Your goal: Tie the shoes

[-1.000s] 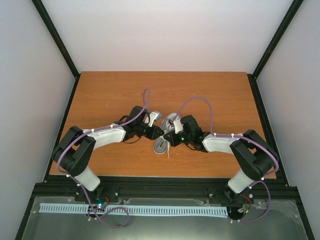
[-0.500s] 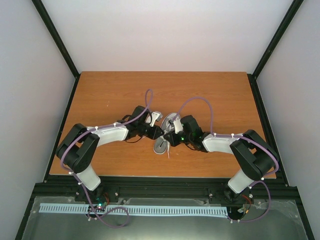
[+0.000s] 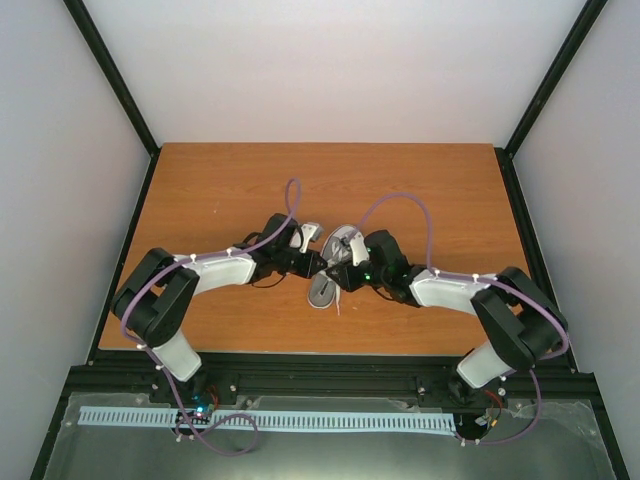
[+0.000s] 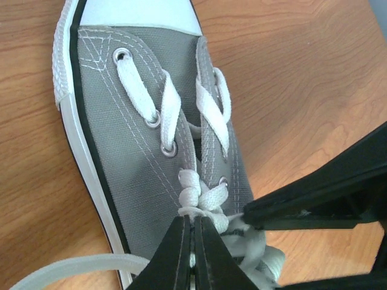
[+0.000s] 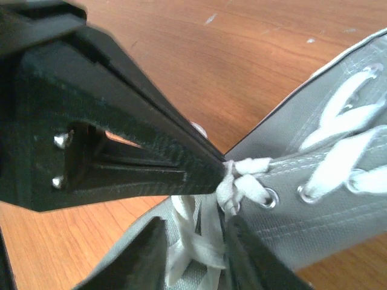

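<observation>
- Looking down from above, we see the grey sneaker (image 3: 322,291) near the middle of the orange wooden table (image 3: 220,180). The left hand (image 3: 312,263) and right hand (image 3: 342,272) meet over it from opposite sides, and from that height we cannot tell how either grips
- The left wrist view settles it for the left hand: its fingers (image 4: 175,254) are pressed together, and their tips pinch the white laces (image 4: 208,115) right at the knot (image 4: 196,196)
- Only this view shows the front of the shoe: a smooth white toe cap (image 4: 139,12), a ribbed white sole rim (image 4: 63,84) with a thin black line beside it, round metal eyelets (image 4: 169,149) and pale double stitching on the woven canvas
- The right wrist view shows what the other two hide: the right hand's own fingers (image 5: 142,257) stand apart, with loose, flat lace strands lying in the gap between them
- There the left hand reads as a matte black wedge with two small screws (image 5: 58,160), its point touching the knot
- The table shows fine wood grain and a few pale scuffs
- Set against the top picture from a second ago, the right arm (image 3: 450,290) has its elbow further right and nearer the front edge, and the left arm has also shifted a little, while the sneaker lies where it was
</observation>
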Tool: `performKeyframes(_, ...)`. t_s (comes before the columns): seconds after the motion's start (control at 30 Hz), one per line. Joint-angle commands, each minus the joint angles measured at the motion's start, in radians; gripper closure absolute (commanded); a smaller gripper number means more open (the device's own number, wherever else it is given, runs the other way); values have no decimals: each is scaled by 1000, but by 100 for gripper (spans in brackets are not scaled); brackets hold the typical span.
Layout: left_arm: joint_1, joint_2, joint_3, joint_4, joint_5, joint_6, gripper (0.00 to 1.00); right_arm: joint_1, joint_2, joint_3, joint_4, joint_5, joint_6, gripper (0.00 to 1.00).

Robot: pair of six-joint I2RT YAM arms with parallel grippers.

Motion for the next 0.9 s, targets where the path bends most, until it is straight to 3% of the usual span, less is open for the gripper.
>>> performKeyframes(0.0, -4, -58, -41, 148, -1, -115, 99, -1, -110, -5, -62, 74, -14, 63)
performKeyframes(0.1, -5, -58, -56, 179, 18, -161, 99, 0, -158, 4, -116, 108, -32, 56)
performKeyframes(0.33, -5, -61, -66, 202, 14, -207, 99, 70, -178, 21, -195, 203, -35, 55)
performKeyframes(0.6, -4, -56, -63, 200, 22, -213, 99, 107, -142, 26, -179, 236, -34, 60)
performKeyframes(0.87, -5, -55, -64, 195, 21, -213, 99, 112, -106, 46, -166, 225, -46, 71)
